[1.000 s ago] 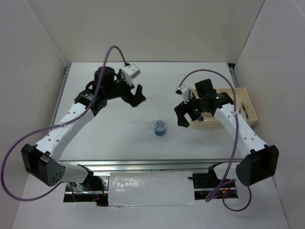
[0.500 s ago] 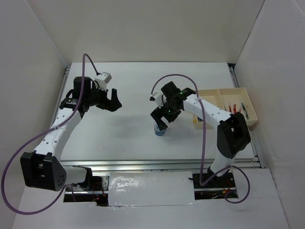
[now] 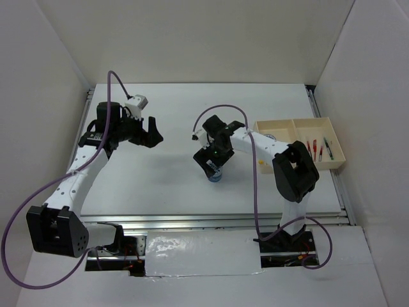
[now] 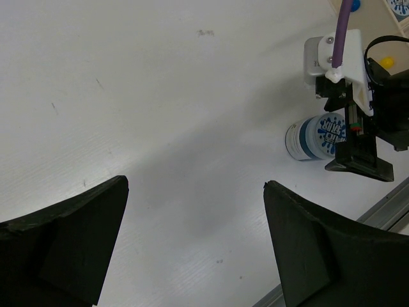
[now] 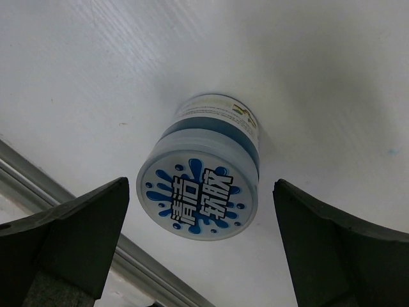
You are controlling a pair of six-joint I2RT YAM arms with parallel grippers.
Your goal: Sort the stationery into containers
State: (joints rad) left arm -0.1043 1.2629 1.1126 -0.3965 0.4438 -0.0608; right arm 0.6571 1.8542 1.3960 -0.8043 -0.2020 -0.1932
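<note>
- The jar stands on the table, near the middle and well apart from the tray.
- In the top view the right gripper is directly over the jar and covers its upper part; only the lower blue-and-white side shows.
- In the right wrist view the jar shows its round lid, with a blue splash and white characters. The print on its side is too small to read.
- The right gripper has its fingers spread wide, one on each side of the jar. There is a clear gap on both sides, so they do not touch it. Both fingers are cut off by the bottom edge.
- The left gripper hangs over bare table on the left, well apart from the jar, holding nothing.
- In the left wrist view the left gripper is also spread wide, and only the dark tips are inside the picture. The jar is half hidden there behind the right gripper.
- The right arm covers part of the left compartment of the tray.
- Some pens lie in the right compartment of the tray, red ones and a dark one. I cannot count them surely.
- A blue-and-white patch is cut off at the top right corner of the left wrist view; I cannot tell what it is.
</note>
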